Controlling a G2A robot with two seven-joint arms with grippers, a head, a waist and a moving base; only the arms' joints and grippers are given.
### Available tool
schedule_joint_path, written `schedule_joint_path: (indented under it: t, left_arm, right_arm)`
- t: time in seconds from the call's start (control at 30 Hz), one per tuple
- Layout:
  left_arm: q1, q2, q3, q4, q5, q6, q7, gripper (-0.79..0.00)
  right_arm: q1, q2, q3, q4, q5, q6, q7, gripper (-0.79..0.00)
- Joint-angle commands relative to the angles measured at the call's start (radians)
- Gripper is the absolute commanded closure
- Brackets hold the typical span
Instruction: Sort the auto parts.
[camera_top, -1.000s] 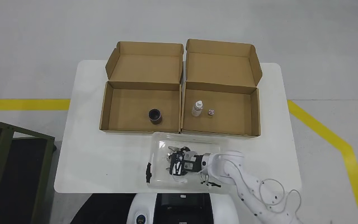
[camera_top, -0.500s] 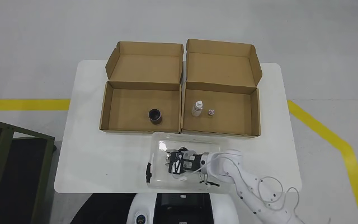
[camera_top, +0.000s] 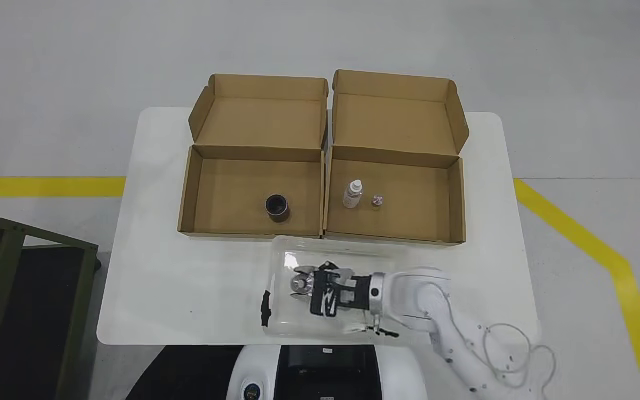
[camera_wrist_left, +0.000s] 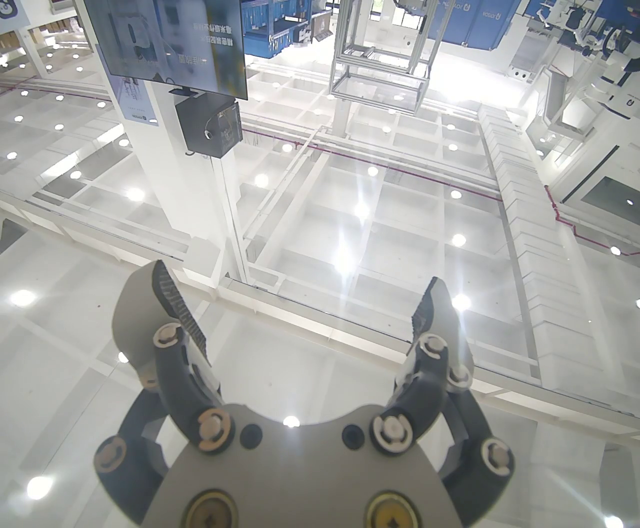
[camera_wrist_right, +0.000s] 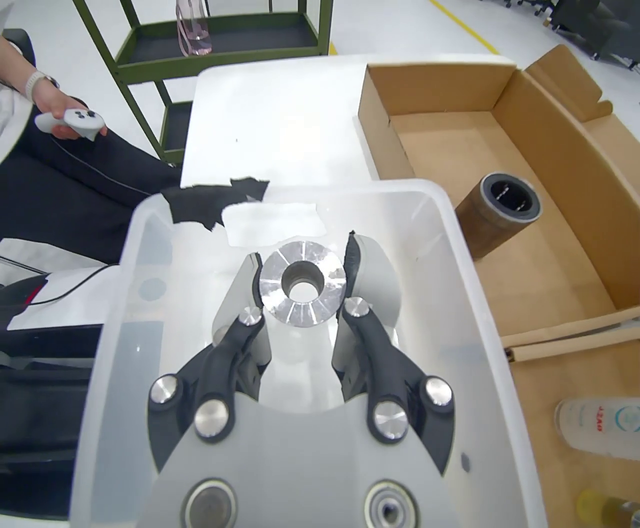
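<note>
my left gripper (camera_wrist_left: 300, 300) points up at the ceiling, jaws spread wide with nothing between them. i judge it is parked out of the way so the other arm has the white table (camera_top: 160, 250) to itself. at about 11 o'clock on that table sits the left cardboard box (camera_top: 186, 190), lid folded back so a part can be dropped straight in. a dark sleeve (camera_top: 277, 206) lies alone on its floor, toward 4 o'clock of the box's middle. at 6 o'clock, nearest me, is the clear bin (camera_top: 285, 322), where my right gripper (camera_wrist_right: 302, 270) reaches in. its pads are clamped on a silver metal ring (camera_wrist_right: 322, 302), one at 9 and one at 3 o'clock of the rim. the bore faces my wrist, a hold across the outside that should keep the ring from rolling. i cannot tell whether it is off the bin floor. at 1 o'clock the right cardboard box (camera_top: 455, 200) touches the left one. it holds a small white bottle (camera_top: 352, 193) with a tiny round part (camera_top: 377, 199) just beside it at 3 o'clock, too small to identify. since the ring is bare metal like the sleeve, i guess it belongs in the left box.
</note>
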Motion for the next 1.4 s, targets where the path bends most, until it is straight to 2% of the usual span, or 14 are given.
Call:
schedule_joint_path:
  t: [0.0, 0.4, 0.57, 0.83, 1.1, 1.37]
  left_arm:
    - [0.000, 0.000, 0.000, 0.000, 0.000, 0.000, 0.000, -0.785]
    - [0.000, 0.000, 0.000, 0.000, 0.000, 0.000, 0.000, -0.785]
    - [0.000, 0.000, 0.000, 0.000, 0.000, 0.000, 0.000, -0.785]
    - [0.000, 0.000, 0.000, 0.000, 0.000, 0.000, 0.000, -0.785]
    - [0.000, 0.000, 0.000, 0.000, 0.000, 0.000, 0.000, -0.785]
    - [0.000, 0.000, 0.000, 0.000, 0.000, 0.000, 0.000, -0.785]
  right_arm:
    - [-0.011, 0.005, 0.019, -0.037, 0.027, -0.014, -0.018, 0.000]
    - [-0.037, 0.029, 0.161, -0.215, 0.190, -0.055, -0.115, 0.000]
    - [-0.015, 0.033, 0.202, -0.244, 0.314, -0.071, -0.158, 0.000]
    - [0.010, 0.038, 0.283, -0.291, 0.443, -0.043, -0.199, 0.000]
    - [0.005, 0.041, 0.347, -0.337, 0.496, -0.005, -0.242, 0.000]
    - [0.006, 0.043, 0.358, -0.354, 0.524, -0.006, -0.256, 0.000]
